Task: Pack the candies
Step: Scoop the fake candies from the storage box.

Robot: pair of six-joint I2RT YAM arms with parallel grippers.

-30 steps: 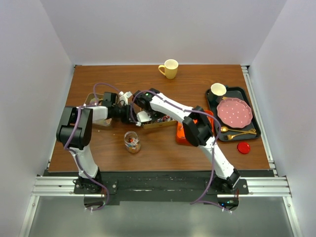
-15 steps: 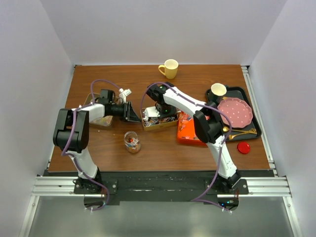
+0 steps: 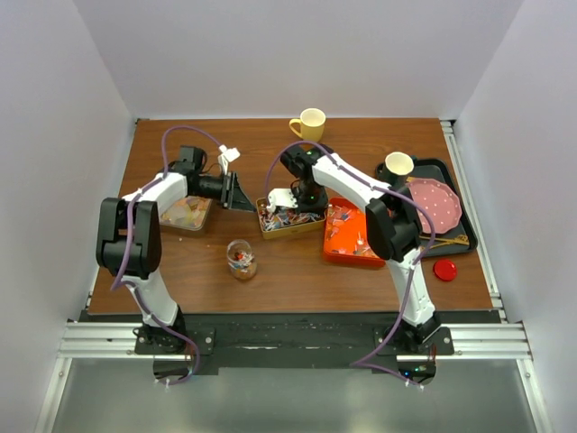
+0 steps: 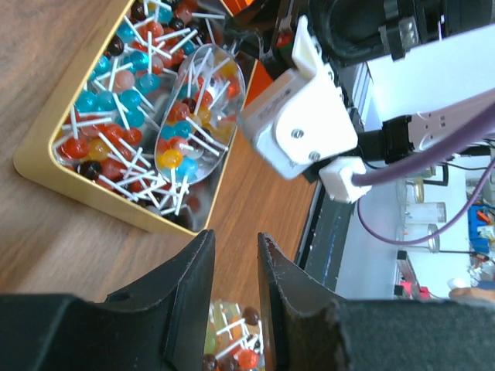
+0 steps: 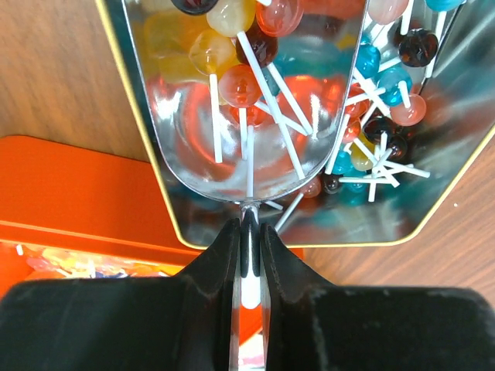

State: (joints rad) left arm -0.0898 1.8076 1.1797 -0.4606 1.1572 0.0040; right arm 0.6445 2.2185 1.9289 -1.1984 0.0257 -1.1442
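The candies here are small lollipops on white sticks, heaped in a gold tin (image 3: 288, 221), which also shows in the left wrist view (image 4: 46, 158) and the right wrist view (image 5: 445, 189). My right gripper (image 3: 294, 202) (image 5: 247, 226) is shut on the thin handle of a metal scoop (image 5: 232, 154) (image 4: 203, 77). The scoop lies in the tin with several lollipops (image 5: 232, 85) in its bowl. My left gripper (image 3: 240, 193) (image 4: 235, 236) hovers left of the tin, jaws narrowly apart and empty. A glass jar (image 3: 241, 259) holding a few lollipops (image 4: 232, 344) stands in front.
A tin of pastel candies (image 3: 185, 214) sits at the left. An orange tray (image 3: 354, 236) of wrapped candies sits right of the gold tin. A yellow mug (image 3: 309, 125) stands at the back. A black tray (image 3: 451, 171) holds a pink plate (image 3: 428, 205) and a cup. A red lid (image 3: 444, 269) lies near the front right.
My left gripper has risen, staying just left of the gold tin. My right arm has moved a little to the right, still holding the scoop in the tin.
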